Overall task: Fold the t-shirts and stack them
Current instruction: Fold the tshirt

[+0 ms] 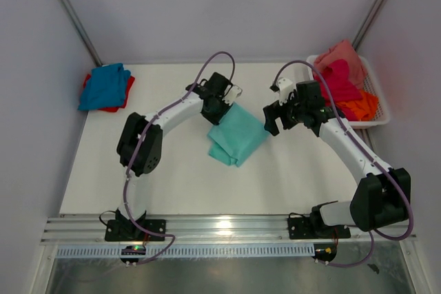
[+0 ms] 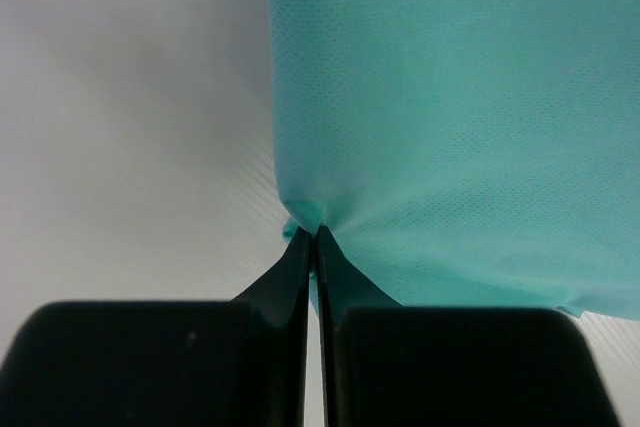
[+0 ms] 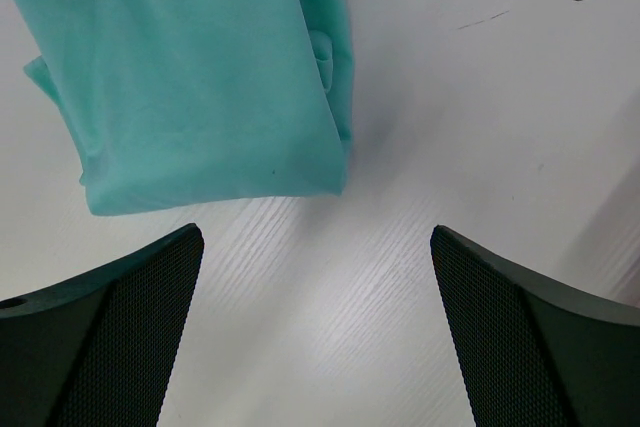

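The mint-teal t-shirt (image 1: 236, 135) lies folded in the middle of the table. My left gripper (image 1: 225, 101) is shut on its left corner; in the left wrist view the fingertips (image 2: 313, 237) pinch the teal cloth (image 2: 450, 117). My right gripper (image 1: 273, 117) is open and empty just right of the shirt, above bare table; the right wrist view shows the folded shirt (image 3: 200, 77) ahead of the spread fingers (image 3: 130, 317). A blue t-shirt (image 1: 104, 85) lies folded on a red one (image 1: 125, 96) at the far left. Magenta (image 1: 337, 80), orange (image 1: 358, 107) and salmon pink (image 1: 340, 55) t-shirts fill the basket.
The white mesh basket (image 1: 380, 105) stands at the far right against the wall. Grey walls close in the back and both sides. A metal rail (image 1: 220, 226) runs along the table's near edge with both arm bases on it.
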